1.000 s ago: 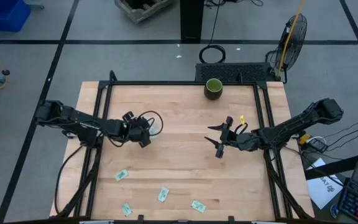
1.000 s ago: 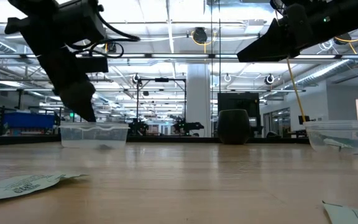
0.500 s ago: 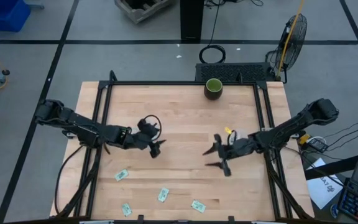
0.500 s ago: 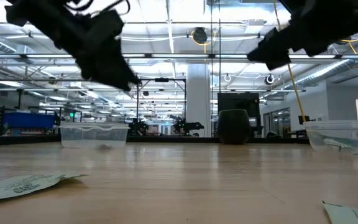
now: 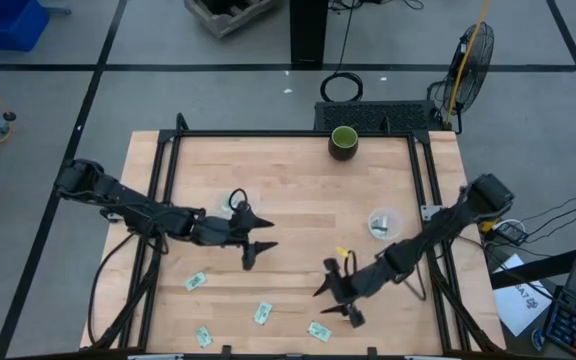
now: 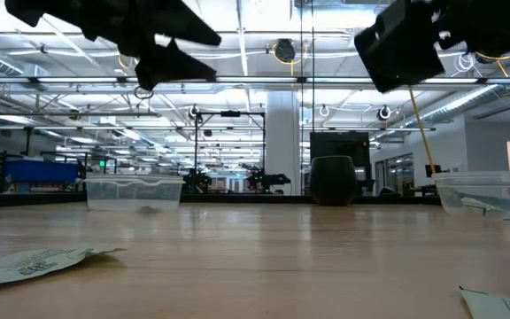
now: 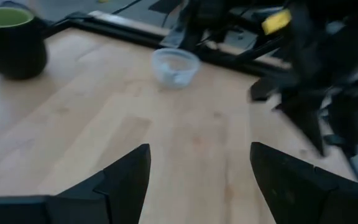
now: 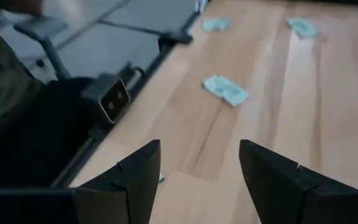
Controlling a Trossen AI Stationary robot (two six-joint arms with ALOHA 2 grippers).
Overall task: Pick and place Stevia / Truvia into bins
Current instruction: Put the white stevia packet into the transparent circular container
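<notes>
Both tools have swung from mid-bench toward four loose pale green sachets (image 5: 195,282), fingers spread, empty. Round clear bin (image 5: 383,223) holds some; four remain.

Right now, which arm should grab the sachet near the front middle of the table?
Right. The right gripper, jaws open and empty, hovers just beside that sachet. The left gripper, also open, is farther back.
</notes>
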